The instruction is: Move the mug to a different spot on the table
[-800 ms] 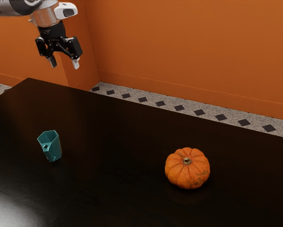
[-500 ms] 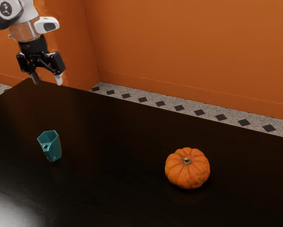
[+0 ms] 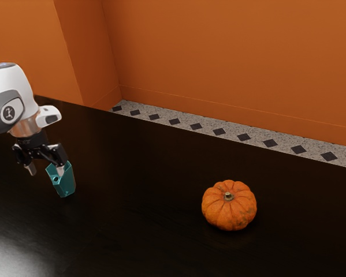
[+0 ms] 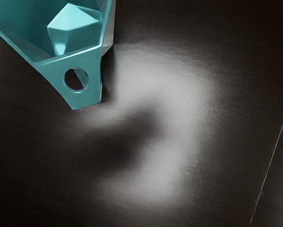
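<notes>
A teal angular mug (image 3: 62,180) stands upright on the dark table (image 3: 161,167), toward the exterior view's left. My black gripper (image 3: 43,169) hangs open right at the mug's rim, with one white-tipped finger over its far-left edge and the other off to the left of it. The fingers do not clasp the mug. In the wrist view the teal mug (image 4: 68,42) lies just under my hand, its faceted inside and its small round handle hole facing the camera.
An orange pumpkin (image 3: 229,205) sits on the table toward the exterior view's right, well away from the mug. Orange walls and a tiled floor strip (image 3: 230,131) lie beyond the table's far edge.
My arm has swung down and to the exterior view's left, from high above the table's far corner to the mug's rim. The mug and pumpkin have not moved.
</notes>
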